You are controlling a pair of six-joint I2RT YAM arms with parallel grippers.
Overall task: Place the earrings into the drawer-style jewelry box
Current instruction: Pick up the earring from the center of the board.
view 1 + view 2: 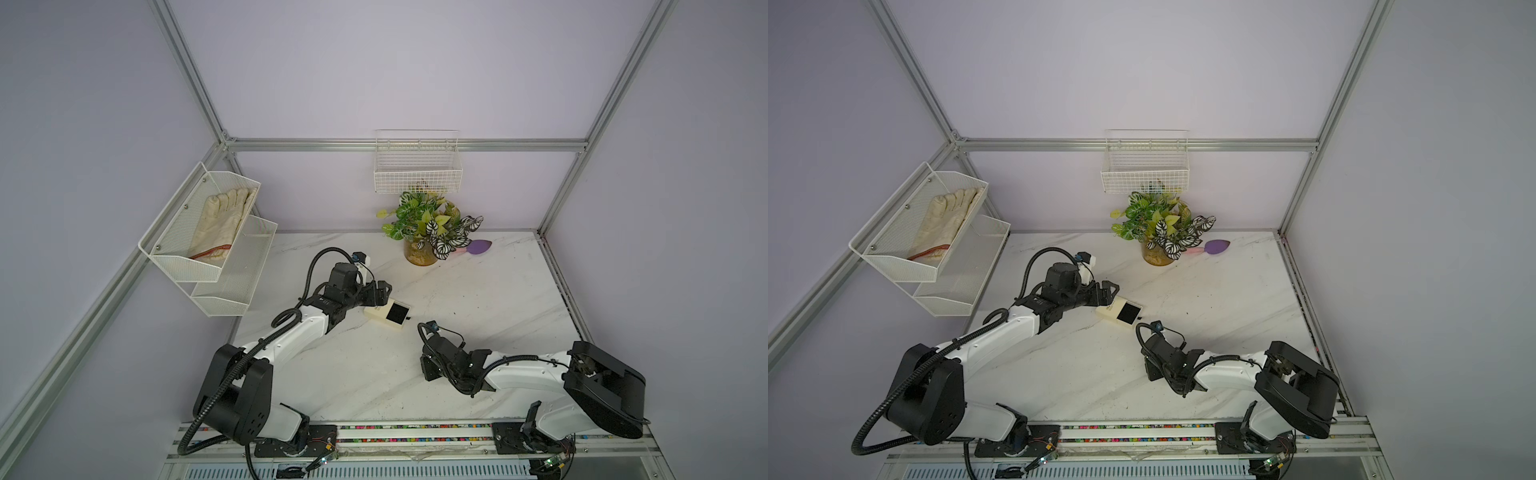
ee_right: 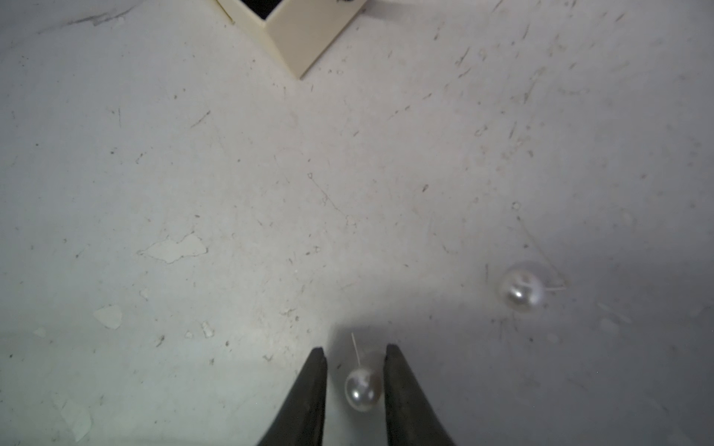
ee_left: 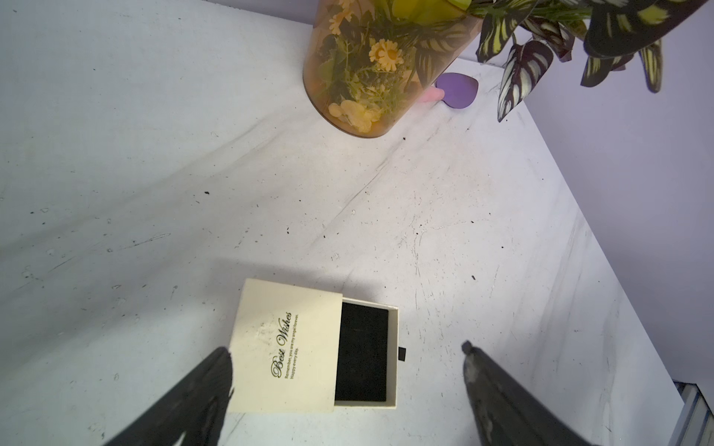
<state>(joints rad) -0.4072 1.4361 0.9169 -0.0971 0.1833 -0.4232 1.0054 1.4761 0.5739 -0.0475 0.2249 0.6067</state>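
Straddling one pearly-white round stud earring [image 2: 363, 388] on the marbled desk [image 2: 232, 193] with right hand [image 2: 354, 347] narrowly parted, not pinching; leaving second pearl earring [image 2: 521, 289] loose nearby. Holding left hand [image 3: 345, 347] spread wide by cream cardboard jewelry box [image 3: 286, 347], black-lined tray [image 3: 361, 355] slid partly out.

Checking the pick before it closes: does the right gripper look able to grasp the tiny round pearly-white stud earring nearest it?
Likely yes. The right gripper straddles the pearly-white stud earring, a black finger on either side and nothing else between; the second stud lies apart on the white tabletop.
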